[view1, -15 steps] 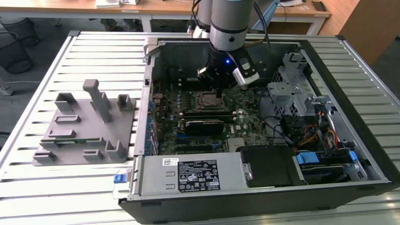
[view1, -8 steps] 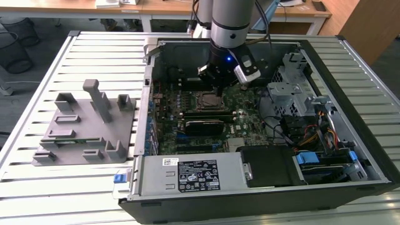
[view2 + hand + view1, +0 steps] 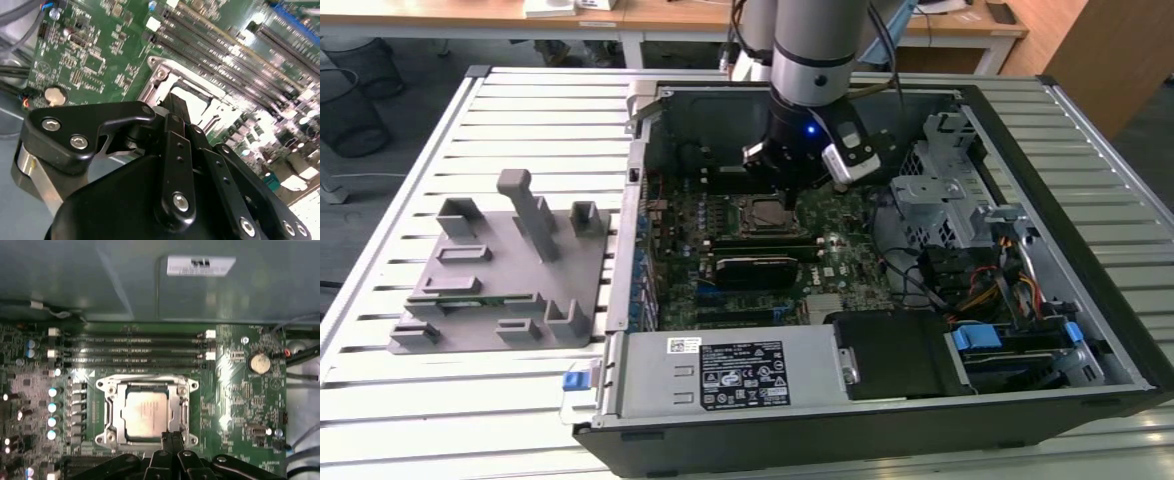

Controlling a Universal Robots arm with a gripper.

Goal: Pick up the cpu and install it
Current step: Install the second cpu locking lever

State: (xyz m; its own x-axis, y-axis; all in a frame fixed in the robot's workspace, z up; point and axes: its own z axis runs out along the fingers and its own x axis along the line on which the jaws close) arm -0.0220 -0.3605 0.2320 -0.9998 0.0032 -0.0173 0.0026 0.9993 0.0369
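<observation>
Silvery cpu sits in the motherboard socket.
Pincer hovers at the socket's edge, fingers clenched together, empty; a sideways nudge could skew the chip and bend pins.

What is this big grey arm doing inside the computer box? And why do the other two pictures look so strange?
The grey tube is a robot arm, and the black claw at its end is its gripper. One camera stands off to the side and sees the whole open computer case lying on a slatted table. The other two cameras ride on the arm near its wrist, so they look close-up at the green motherboard. In the first wrist view you can see the cpu, a small silvery square, sitting in its socket frame. The gripper hovers just beside it, with its fingers together and nothing between them. On the table in the exterior view's left stands a grey plastic holder.
</observation>
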